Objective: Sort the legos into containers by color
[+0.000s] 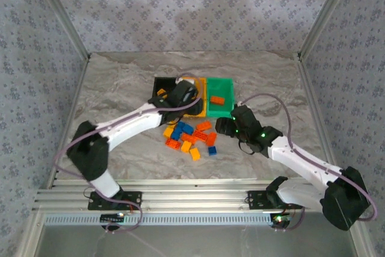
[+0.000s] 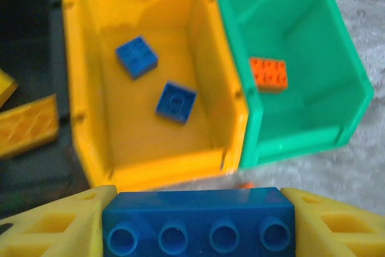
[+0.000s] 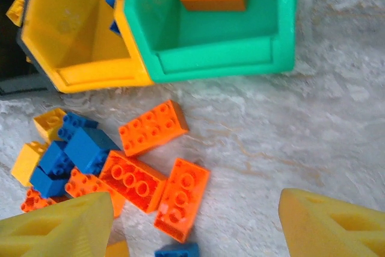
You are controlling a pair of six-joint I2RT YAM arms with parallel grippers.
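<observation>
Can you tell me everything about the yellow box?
The yellow bin is a small open-top box of shiny plastic, rectangular, with straight walls and a thick rim. It stands upright on the marbled table, in the middle of a row: the black bin sits against one side and the green bin against the other. Inside, two square blue bricks lie on its floor, apart from each other. The left pincer holds a long blue brick over it.

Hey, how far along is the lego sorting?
Done: two blue bricks lie in the yellow bin, one orange brick in the green bin, yellow pieces in the black bin. In hand: the left fingers grip a long blue brick by the yellow bin. Remaining: the mixed pile on the table, below the open right fingers.
</observation>
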